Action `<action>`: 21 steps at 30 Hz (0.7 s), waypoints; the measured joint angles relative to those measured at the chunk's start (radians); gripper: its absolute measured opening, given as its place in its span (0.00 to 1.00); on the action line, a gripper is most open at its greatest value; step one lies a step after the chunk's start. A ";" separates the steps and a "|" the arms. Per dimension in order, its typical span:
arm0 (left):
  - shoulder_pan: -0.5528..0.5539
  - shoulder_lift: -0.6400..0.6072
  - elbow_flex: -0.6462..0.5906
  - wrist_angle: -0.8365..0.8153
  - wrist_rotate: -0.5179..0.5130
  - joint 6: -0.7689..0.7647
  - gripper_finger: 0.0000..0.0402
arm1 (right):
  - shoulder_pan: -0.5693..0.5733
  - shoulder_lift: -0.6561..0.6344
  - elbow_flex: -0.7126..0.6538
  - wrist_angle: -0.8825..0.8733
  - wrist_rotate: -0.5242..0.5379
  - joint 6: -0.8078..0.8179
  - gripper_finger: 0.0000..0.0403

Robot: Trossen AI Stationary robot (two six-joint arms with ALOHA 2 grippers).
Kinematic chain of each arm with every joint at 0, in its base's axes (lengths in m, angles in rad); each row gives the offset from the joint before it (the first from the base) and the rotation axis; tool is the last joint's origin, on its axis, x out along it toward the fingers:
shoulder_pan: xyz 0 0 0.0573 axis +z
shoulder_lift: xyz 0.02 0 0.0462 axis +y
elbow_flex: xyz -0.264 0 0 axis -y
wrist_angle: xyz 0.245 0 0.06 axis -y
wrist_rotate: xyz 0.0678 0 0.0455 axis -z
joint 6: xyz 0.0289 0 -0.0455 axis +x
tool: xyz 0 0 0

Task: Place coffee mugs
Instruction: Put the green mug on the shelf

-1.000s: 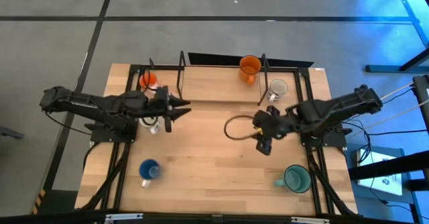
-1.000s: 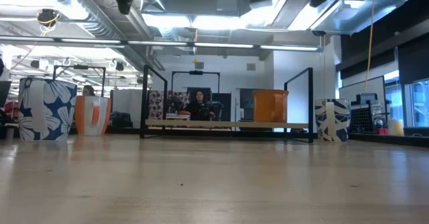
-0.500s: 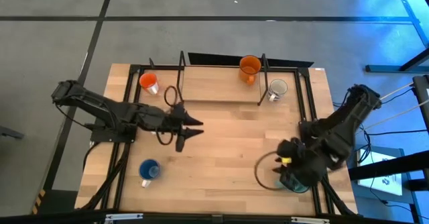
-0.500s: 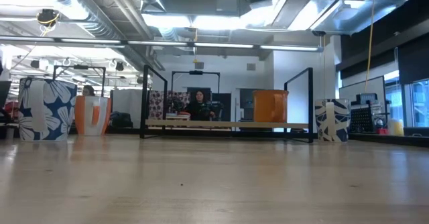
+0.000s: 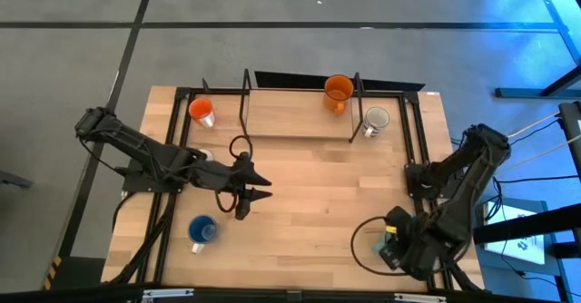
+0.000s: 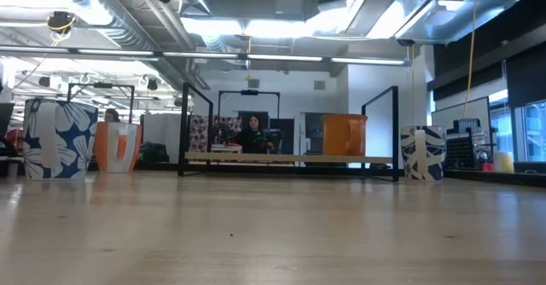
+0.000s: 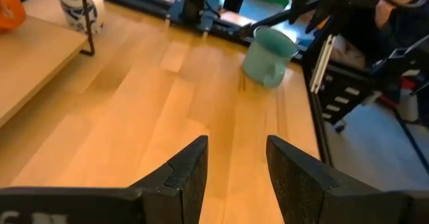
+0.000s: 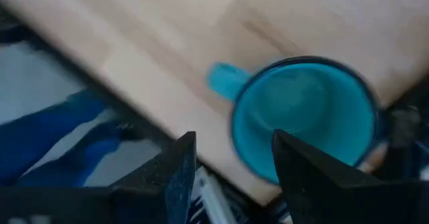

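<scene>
Hovering over the teal mug [image 8: 305, 117] at the lower right of the high view, the right gripper [image 8: 228, 160] points straight down, its two dark fingers spread with a clear gap between them and nothing held; in its own wrist view the mug's open mouth and its handle lie just beyond the fingertips. In the high view the arm covers most of that mug near the table's [image 5: 309, 185] front right corner.

Left of centre in the high view, the left gripper [image 5: 257, 187] reaches over bare wood, its fingers parted and empty. The blue mug [image 5: 201, 231] stands just below it toward the lower left, and a white mug [image 5: 203, 157] is partly hidden under that arm.

Along the top of the high view, the orange-red mug [image 5: 201, 111] sits at the upper left, the orange mug [image 5: 338, 90] stands on the raised shelf [image 5: 290, 112], and a grey-white mug [image 5: 375, 120] stands to its right.
</scene>
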 joint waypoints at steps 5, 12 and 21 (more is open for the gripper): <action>0.000 0.000 0.000 -0.053 0.005 -0.002 0.37 | -0.052 0.074 0.000 -0.056 -0.014 0.164 0.45; 0.004 -0.044 0.001 -0.168 0.014 -0.001 0.37 | -0.104 0.141 0.000 -0.039 -0.034 0.277 0.45; 0.027 -0.088 0.001 -0.294 -0.020 0.033 0.37 | -0.105 0.233 0.000 -0.065 -0.120 0.392 0.45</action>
